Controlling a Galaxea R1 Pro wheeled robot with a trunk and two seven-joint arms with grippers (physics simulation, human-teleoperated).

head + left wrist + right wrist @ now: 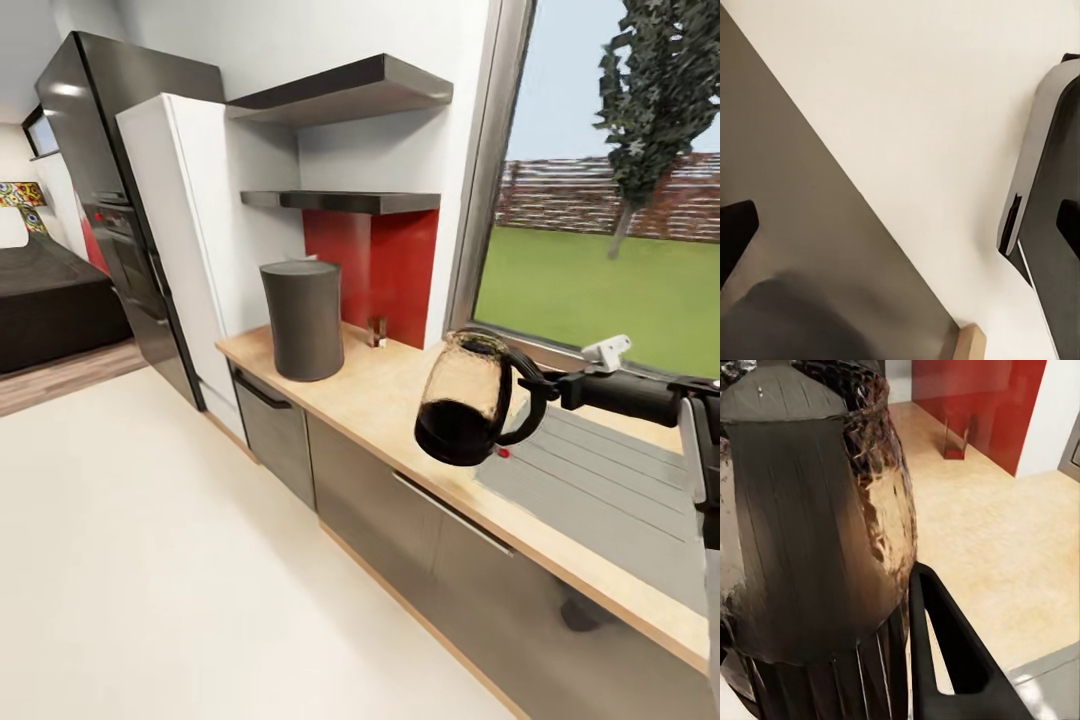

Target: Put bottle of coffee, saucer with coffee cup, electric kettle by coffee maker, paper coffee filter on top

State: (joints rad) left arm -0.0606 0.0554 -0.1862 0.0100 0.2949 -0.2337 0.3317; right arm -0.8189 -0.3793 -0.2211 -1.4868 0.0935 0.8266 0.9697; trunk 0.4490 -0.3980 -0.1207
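Right gripper (pixel 548 388) clenched on loop handle of electric kettle (pixel 468 400) — kettle tilted, held in air over front edge of kitchen countertop (pixel 385 400). Coffee maker (pixel 303 318) stood farther along countertop, below kitchen shelf (pixel 345 200), well apart from kettle. Left gripper jaws — could not tell.

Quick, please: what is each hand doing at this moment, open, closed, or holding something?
Left hand: cannot be told.
Right hand: closed on the electric kettle, by its handle.
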